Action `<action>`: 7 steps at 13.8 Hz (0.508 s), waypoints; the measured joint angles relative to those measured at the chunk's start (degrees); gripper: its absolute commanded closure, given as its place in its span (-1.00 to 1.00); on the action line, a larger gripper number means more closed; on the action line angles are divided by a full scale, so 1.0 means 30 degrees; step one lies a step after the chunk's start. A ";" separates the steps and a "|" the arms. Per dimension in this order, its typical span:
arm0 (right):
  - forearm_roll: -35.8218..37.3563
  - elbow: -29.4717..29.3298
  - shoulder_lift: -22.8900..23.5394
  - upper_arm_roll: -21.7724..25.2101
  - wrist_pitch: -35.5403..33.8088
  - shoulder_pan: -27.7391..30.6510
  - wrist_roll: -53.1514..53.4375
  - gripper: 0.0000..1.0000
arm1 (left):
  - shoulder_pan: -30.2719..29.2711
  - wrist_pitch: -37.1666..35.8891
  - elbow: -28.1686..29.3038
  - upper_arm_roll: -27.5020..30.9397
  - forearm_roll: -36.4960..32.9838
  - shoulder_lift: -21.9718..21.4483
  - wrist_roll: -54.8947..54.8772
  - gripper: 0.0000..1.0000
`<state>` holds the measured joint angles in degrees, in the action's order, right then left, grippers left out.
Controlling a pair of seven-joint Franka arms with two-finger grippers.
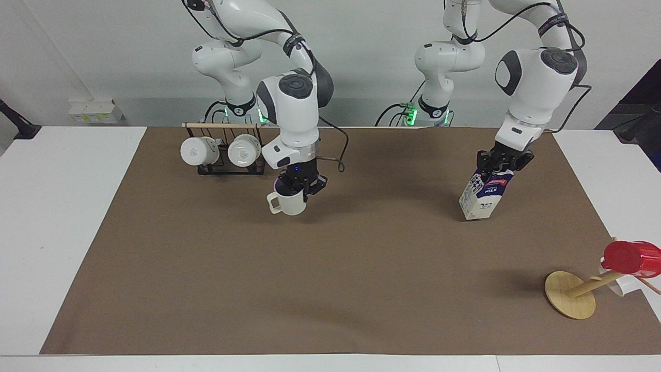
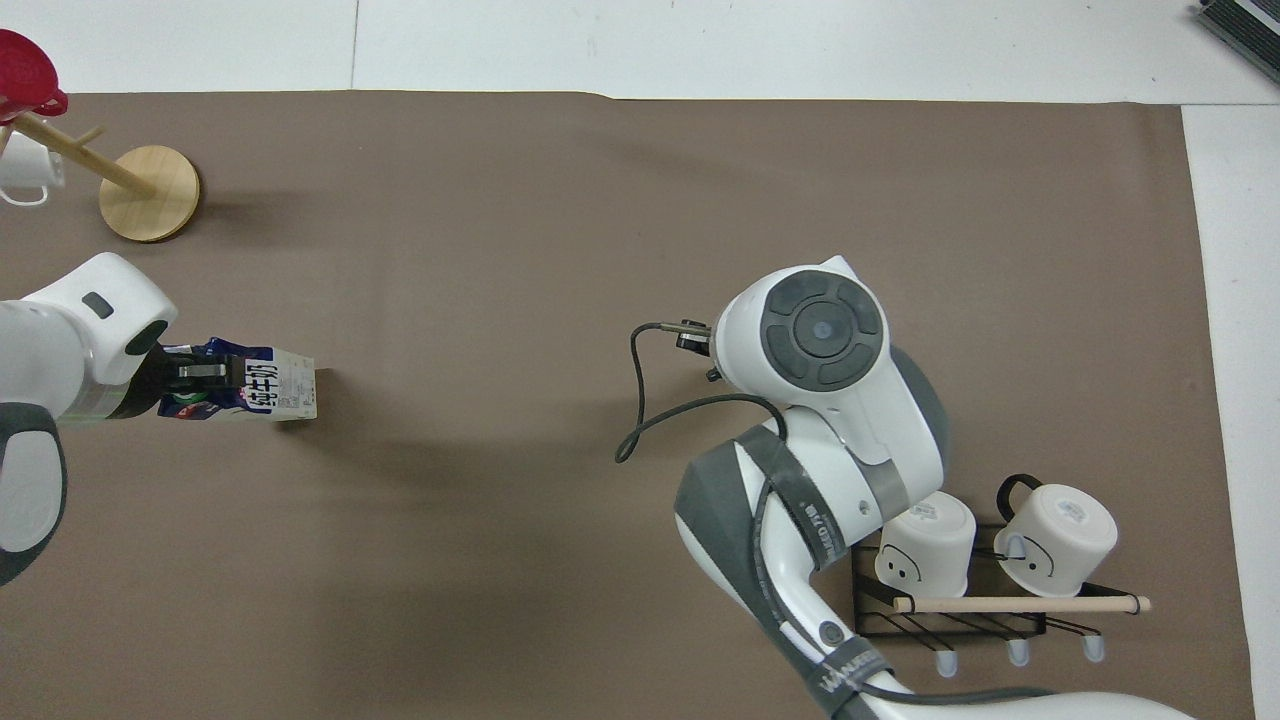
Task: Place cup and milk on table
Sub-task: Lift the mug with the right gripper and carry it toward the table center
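right end effector (image 1: pixel 300 187) grips cup (image 1: pixel 289 202) | left end effector (image 1: pixel 502 164) grips milk (image 1: pixel 484 195)

Clock set at the centre of the sheet, twelve toward the robots, read from the facing view.

The table (image 1: pixel 62 217) is white, with a brown sheet (image 1: pixel 330 289) covering most of its top; bare white strips show at the three and nine o'clock ends.

- About ten to eleven o'clock: black wire rack (image 1: pixel 227 168) standing on the sheet, carrying two white mugs (image 1: pixel 193 151).
- Between three and four o'clock, near the sheet's corner: wooden stand (image 1: pixel 569 294), upright, its round base flat on the sheet.
- About two o'clock: the milk (image 1: pixel 484 195), tilted; its lowest corner possibly touches the sheet, contact uncertain.
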<state>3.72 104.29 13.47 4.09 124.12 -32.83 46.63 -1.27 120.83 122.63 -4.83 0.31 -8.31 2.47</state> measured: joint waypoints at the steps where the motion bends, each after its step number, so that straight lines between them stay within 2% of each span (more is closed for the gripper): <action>1: 0.0001 -0.0246 0.0309 -0.0001 0.0014 -0.0356 0.0600 1.00 | 0.0000 -0.0006 -0.0024 0.0002 0.0000 0.0005 -0.0003 -0.03; 7: 0.0748 -0.1921 0.2929 0.0010 0.0807 -0.2459 0.4176 1.00 | -0.0002 -0.0027 -0.0030 0.0023 0.0000 0.0011 -0.0011 -0.03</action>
<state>5.96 98.53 22.25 4.12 126.54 -40.21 59.16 -1.27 120.75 122.54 -4.76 0.31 -8.27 2.43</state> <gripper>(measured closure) 0.952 0.485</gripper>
